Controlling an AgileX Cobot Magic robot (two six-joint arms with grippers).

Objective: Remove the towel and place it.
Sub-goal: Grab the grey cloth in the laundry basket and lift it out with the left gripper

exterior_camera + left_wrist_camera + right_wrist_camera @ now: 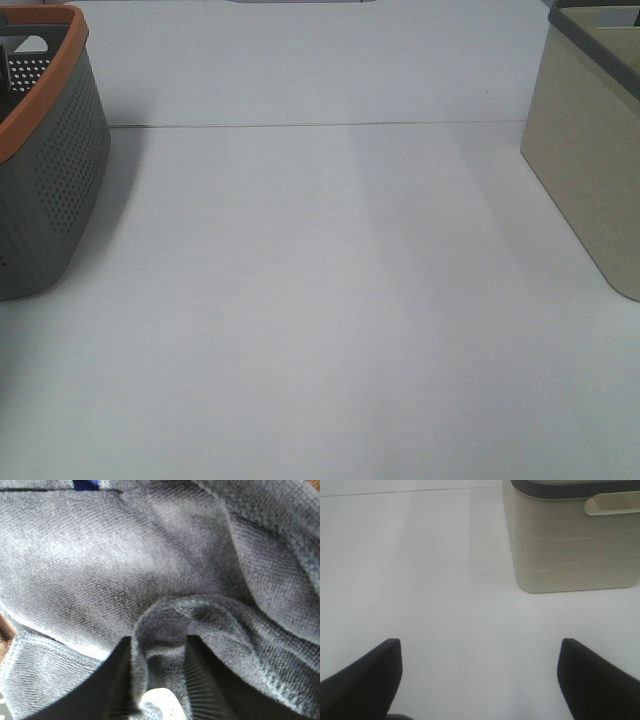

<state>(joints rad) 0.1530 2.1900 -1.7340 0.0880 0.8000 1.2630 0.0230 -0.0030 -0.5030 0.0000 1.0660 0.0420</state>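
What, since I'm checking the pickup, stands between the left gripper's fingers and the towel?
Nothing visible. The fingers of the left gripper sit on either side of a raised fold of the towel, and the cloth fills the gap between them.

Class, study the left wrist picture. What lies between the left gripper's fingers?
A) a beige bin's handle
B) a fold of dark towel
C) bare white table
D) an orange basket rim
B: a raised fold of the towel fills the gap between the fingers of the left gripper.
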